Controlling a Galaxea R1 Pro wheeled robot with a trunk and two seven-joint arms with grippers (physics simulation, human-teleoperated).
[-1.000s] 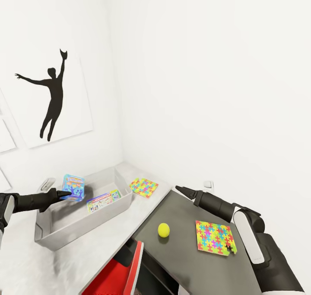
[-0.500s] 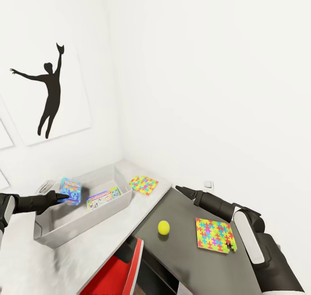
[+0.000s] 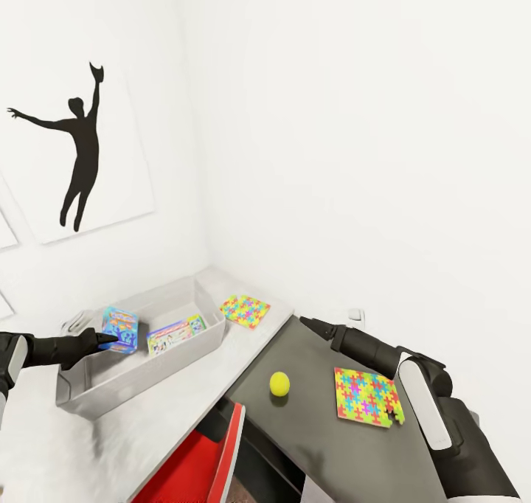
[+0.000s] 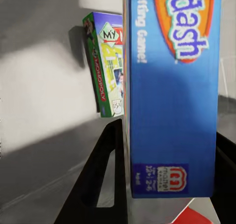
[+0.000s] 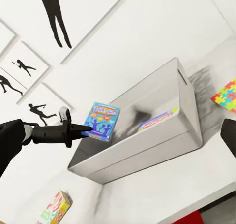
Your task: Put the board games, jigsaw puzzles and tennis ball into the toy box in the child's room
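My left gripper (image 3: 110,335) is shut on the blue board game (image 3: 121,329), holding it upright inside the light-grey toy box (image 3: 96,392) near its left end. The left wrist view has the blue box (image 4: 172,86) between the black fingers (image 4: 105,179). A second board game (image 3: 175,333), green-edged, lies in the toy box by its near wall. A green-yellow-red board game (image 5: 55,209) lies outside the box on the light table. One jigsaw puzzle (image 3: 245,310) lies just right of the toy box. The tennis ball (image 3: 279,383) and another jigsaw puzzle (image 3: 367,397) rest on the dark-grey section. My right gripper (image 3: 306,321) hovers open above that section, holding nothing.
White walls close off the table's (image 3: 214,385) corner, with a black silhouette picture (image 3: 74,156) on the left wall. A red chair (image 3: 210,455) stands under the front edge where the light and dark tops meet.
My left gripper has lowered the blue board game from above the rim down into the toy box. The head camera has shifted slightly. The right arm has stayed put.
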